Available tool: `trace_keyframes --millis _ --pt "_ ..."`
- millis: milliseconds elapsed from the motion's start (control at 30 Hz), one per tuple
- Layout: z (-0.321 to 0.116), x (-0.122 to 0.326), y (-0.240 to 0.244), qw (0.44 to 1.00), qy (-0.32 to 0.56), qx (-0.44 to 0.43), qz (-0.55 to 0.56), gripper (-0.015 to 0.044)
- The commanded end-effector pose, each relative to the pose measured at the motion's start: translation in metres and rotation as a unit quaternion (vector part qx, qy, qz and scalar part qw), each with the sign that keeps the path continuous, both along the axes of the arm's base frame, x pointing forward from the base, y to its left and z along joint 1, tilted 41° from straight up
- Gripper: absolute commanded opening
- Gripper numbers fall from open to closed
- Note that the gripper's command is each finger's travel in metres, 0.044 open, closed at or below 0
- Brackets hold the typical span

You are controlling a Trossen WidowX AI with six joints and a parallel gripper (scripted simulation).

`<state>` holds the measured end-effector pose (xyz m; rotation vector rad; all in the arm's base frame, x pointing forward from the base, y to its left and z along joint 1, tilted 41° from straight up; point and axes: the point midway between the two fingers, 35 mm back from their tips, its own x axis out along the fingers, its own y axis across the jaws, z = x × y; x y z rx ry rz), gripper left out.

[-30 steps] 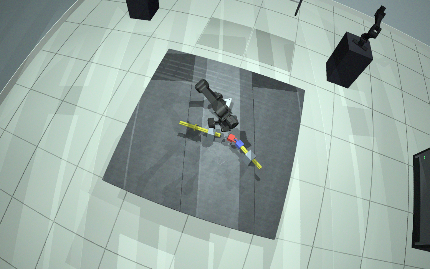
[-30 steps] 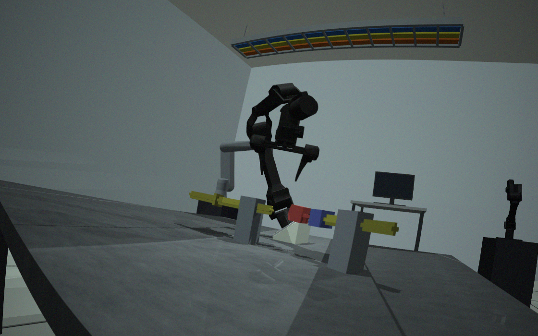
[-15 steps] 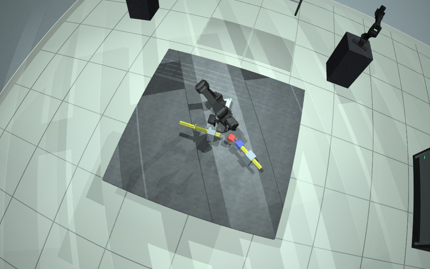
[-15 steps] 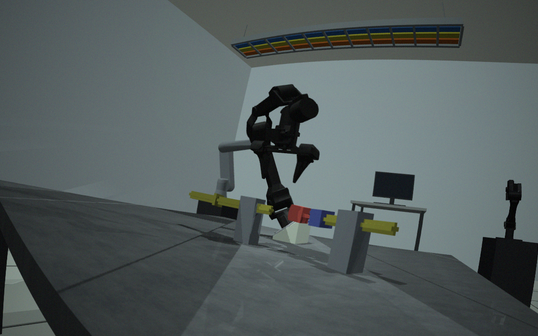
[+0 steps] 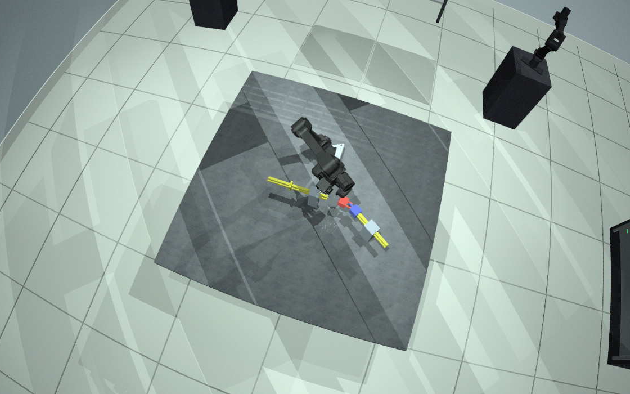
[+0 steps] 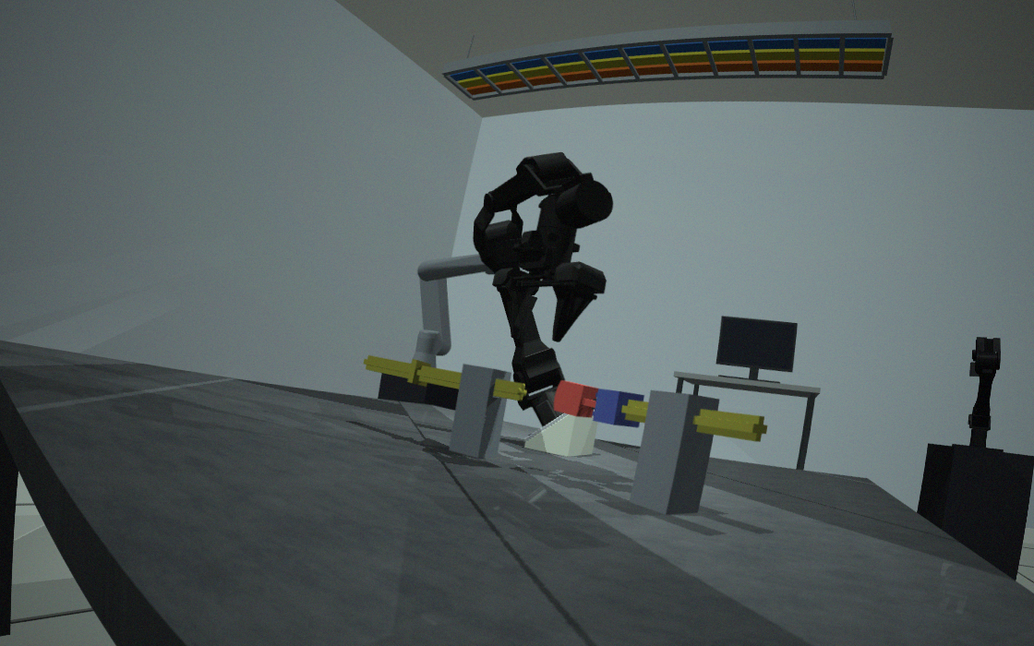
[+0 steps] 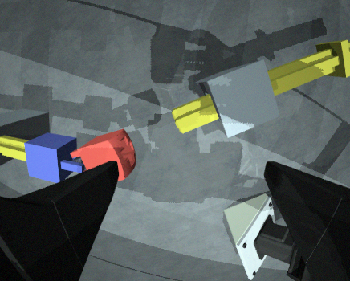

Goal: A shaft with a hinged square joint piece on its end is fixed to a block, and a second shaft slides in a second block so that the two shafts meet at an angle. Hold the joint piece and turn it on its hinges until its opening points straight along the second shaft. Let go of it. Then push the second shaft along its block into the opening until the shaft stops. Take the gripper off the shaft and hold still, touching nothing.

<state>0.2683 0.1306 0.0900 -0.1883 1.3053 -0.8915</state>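
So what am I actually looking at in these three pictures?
The black robot arm ends in an open gripper, its two-fingered "hand", holding nothing. One picture looks down from above, one from beside the table, and one from the arm's wrist, past its fingers. On the table, two grey blocks carry yellow shafts. One shaft ends in a blue piece with a red joint piece.
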Motion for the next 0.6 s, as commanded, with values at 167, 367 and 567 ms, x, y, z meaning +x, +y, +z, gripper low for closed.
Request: trace_keyframes --millis 167,367,567 --pt "-0.0036 0.0008 -0.0028 0.991 -0.088 -0.007 -0.104 0.0440" --pt "-0.0059 0.0008 -0.0045 0.975 -0.144 -0.012 -0.170 0.0440" --pt "-0.0082 0.0008 -0.0062 0.951 -0.199 -0.017 -0.235 0.0440"
